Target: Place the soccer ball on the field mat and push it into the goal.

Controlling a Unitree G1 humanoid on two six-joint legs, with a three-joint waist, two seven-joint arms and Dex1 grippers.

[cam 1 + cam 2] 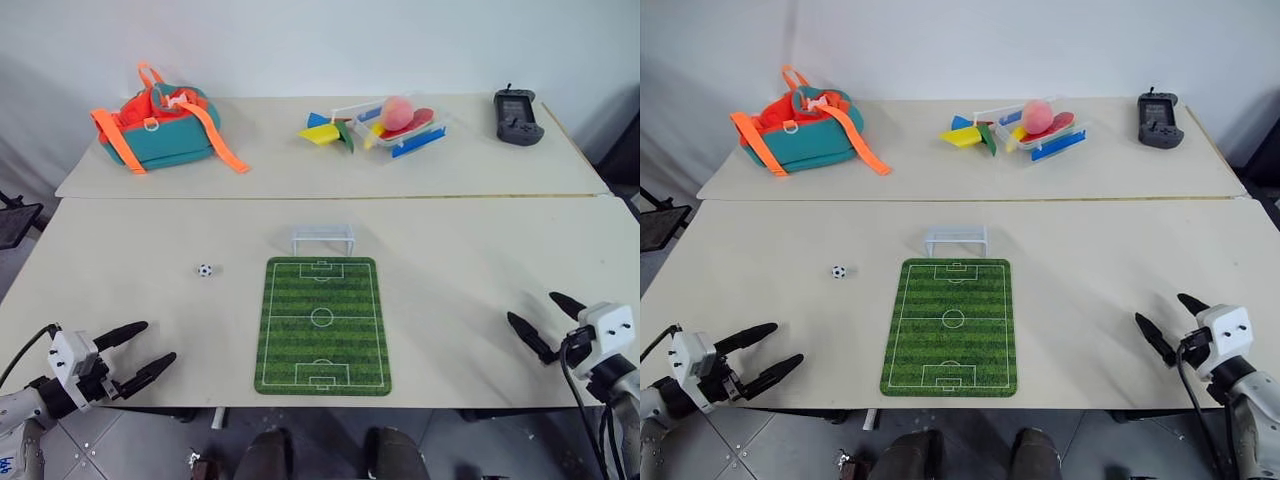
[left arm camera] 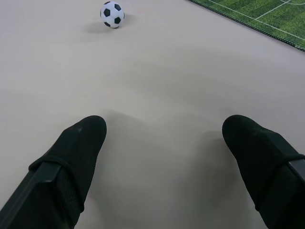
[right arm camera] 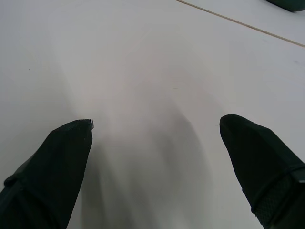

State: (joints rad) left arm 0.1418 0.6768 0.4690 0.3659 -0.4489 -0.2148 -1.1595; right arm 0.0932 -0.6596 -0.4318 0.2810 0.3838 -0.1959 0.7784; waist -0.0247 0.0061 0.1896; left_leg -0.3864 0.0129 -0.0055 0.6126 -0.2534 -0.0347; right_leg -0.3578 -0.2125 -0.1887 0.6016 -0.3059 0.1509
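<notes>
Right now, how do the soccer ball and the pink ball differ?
The soccer ball is tiny, white with black patches; the pink ball is much larger and plain. The soccer ball lies loose on the near table, left of the mat; the pink ball sits in a tray on the far table. Both are round.

glossy soccer ball (image 2: 112, 14), matt table (image 1: 480, 270)

Bright, even overhead light, soft shadows, sharp focus, no glare or blur.
</notes>
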